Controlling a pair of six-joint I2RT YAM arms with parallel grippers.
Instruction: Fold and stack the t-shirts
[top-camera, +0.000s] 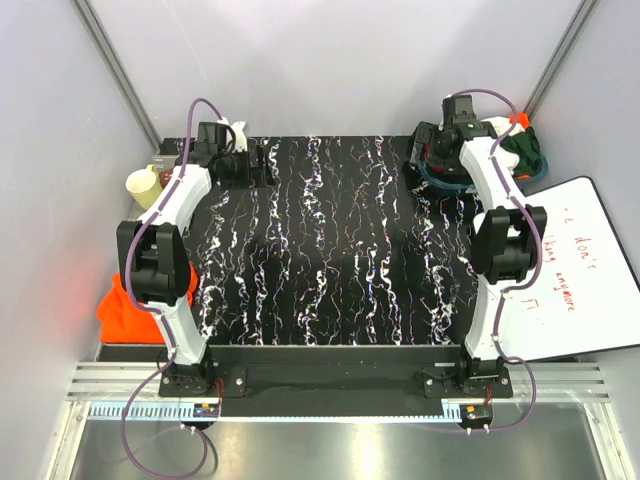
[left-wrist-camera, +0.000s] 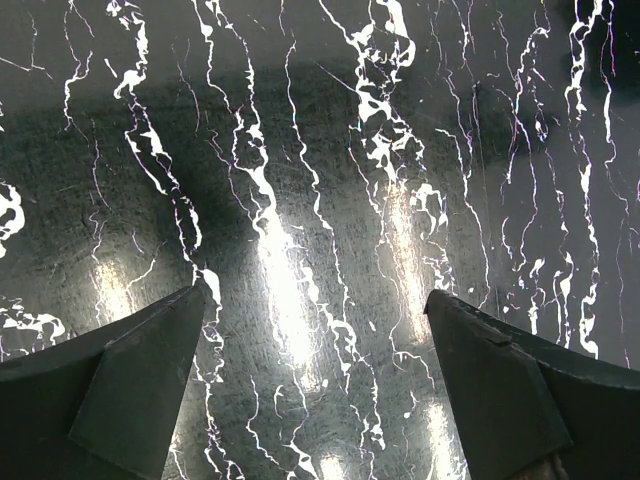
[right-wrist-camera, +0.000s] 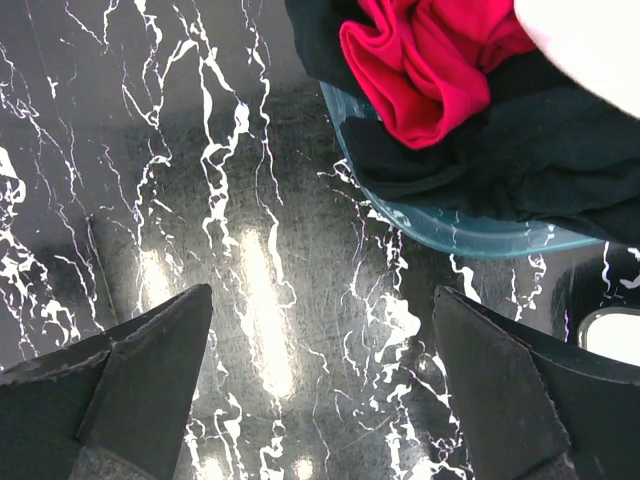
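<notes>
shirts in basin: a magenta shirt (right-wrist-camera: 425, 60) lies crumpled on top of dark cloth (right-wrist-camera: 520, 150) in a clear teal basin (right-wrist-camera: 470, 238), and the dark cloth hangs over the rim
pale cloth: a cream-white piece (right-wrist-camera: 590, 40) shows in the top right corner of the right wrist view, lying over the dark cloth (cut off by the frame, so no print can be seen)
basin place: far right corner of the table (top-camera: 330, 250), largely hidden by the right arm (top-camera: 495, 190) in the top view
orange shirt: a bright orange heap (top-camera: 125, 310) sits at the table's left edge on the near side, partly hidden behind the left arm (top-camera: 165, 240); I cannot tell whether it lies on the table or just off it
folded or stacked: none; every shirt in view is bunched up
right gripper: (right-wrist-camera: 320, 290) released, jaws spread wide with nothing between them, over bare marble just beside the basin rim and touching no cloth
left gripper: (left-wrist-camera: 313, 292) released, jaws spread wide, with only black marble and white veins beneath it, at the far left of the table
table middle: black marble pattern with glare streaks
white board: (top-camera: 570, 270) has red writing, lies to the right of the table and extends past the right arm's base
cup: a cream-coloured one (top-camera: 143, 186) stands off the table's far left corner, near the left arm
</notes>
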